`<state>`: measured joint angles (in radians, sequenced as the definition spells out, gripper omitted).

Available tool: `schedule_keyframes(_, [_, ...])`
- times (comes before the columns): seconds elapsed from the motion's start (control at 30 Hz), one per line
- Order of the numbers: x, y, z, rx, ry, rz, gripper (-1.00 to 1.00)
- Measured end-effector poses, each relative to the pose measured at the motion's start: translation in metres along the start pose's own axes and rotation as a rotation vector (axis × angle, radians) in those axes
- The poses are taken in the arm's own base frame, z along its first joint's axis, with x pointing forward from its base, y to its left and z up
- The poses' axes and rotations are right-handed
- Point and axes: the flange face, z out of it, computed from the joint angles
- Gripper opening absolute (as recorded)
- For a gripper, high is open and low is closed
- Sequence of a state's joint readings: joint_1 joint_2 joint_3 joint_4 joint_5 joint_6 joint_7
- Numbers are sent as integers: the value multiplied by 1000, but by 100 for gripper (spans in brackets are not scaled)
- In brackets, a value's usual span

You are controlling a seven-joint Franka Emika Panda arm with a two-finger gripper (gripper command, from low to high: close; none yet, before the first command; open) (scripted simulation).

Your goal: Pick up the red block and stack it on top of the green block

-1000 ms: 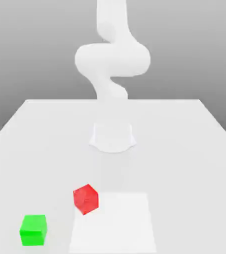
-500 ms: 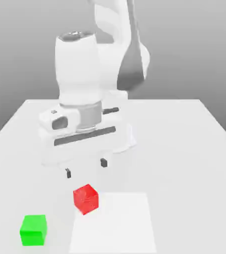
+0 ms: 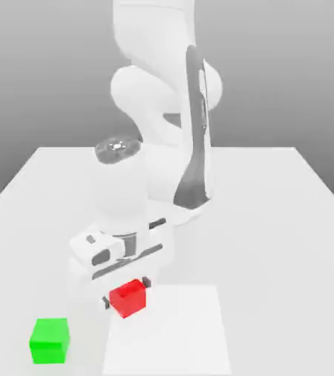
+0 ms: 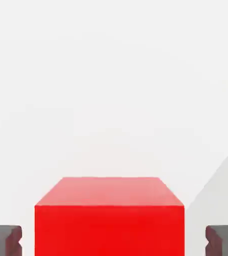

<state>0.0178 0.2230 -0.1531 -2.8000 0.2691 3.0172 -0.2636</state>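
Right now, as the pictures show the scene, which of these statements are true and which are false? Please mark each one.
1. The hand is lowered around the red block, with one finger on each side. True.
2. The fingers press against the red block's sides. False: the hand view shows a gap on each side.
3. The red block is stacked on the green block. False: both rest on the table, apart.
4. The green block lies toward the exterior view's left of the red block. True.
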Motion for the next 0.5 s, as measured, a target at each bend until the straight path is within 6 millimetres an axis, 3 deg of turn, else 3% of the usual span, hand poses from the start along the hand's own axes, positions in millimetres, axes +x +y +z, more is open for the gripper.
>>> schedule_keyframes(0.13, [0,0,1,1,-1,0,-100])
schedule_keyframes(0.5, [1,2,-58,1,1,5,-100])
